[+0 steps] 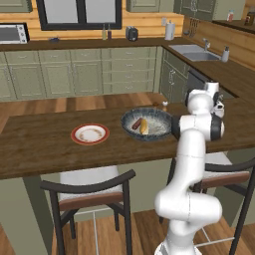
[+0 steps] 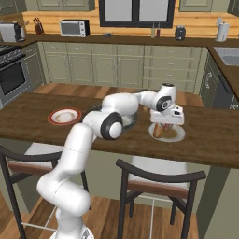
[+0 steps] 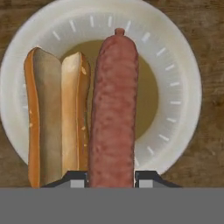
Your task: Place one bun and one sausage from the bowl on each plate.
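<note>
My gripper [image 3: 111,179] is shut on a reddish-brown sausage [image 3: 113,109], which points away from the hand over a white plate [image 3: 183,78] with a tan centre. A split bun [image 3: 57,113] lies on that plate, right beside the sausage. From the right base view the hand hangs low over this white plate [image 2: 178,136] on the wooden counter. Further left, the dark bowl [image 1: 162,119] holds another sausage [image 1: 136,123] and bun [image 1: 144,126]. The red-rimmed plate [image 1: 90,133] sits bare to the left of the bowl.
Two dark-framed stools [image 1: 89,191] [image 2: 158,179] stand against the counter's near edge. A small shaker [image 1: 164,105] stands behind the bowl. Cabinets, a sink [image 1: 194,52] and a stove line the far walls.
</note>
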Robot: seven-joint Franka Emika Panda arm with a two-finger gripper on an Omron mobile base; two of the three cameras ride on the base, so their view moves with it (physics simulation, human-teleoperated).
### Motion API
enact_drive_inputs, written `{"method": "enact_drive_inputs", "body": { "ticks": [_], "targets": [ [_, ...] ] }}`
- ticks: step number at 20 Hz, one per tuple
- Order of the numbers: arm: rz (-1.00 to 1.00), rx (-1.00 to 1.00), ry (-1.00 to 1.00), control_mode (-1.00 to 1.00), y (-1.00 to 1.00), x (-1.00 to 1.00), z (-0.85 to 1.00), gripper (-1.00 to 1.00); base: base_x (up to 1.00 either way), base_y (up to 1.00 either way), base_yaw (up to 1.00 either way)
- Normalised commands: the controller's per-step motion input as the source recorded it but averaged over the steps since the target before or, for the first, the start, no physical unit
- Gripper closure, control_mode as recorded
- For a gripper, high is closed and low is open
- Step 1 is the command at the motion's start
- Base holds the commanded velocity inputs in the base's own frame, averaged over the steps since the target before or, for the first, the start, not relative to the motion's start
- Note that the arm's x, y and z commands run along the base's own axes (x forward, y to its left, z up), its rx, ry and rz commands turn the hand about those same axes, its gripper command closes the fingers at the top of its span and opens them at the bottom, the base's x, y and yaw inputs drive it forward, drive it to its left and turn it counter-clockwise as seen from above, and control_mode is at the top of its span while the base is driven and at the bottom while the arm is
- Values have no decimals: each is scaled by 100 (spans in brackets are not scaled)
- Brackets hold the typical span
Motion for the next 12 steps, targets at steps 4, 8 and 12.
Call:
{"method": "enact_drive_inputs", "body": {
  "ticks": [4,8,12],
  "targets": [
    [0,4,-1,-100,-26,3,-45,100,0,0,0],
    [-2,0,-2,-100,0,0,-47,100,0,0,0],
    [0,0,-1,-100,0,6,-18,100,0,0,0]
  ]
}}
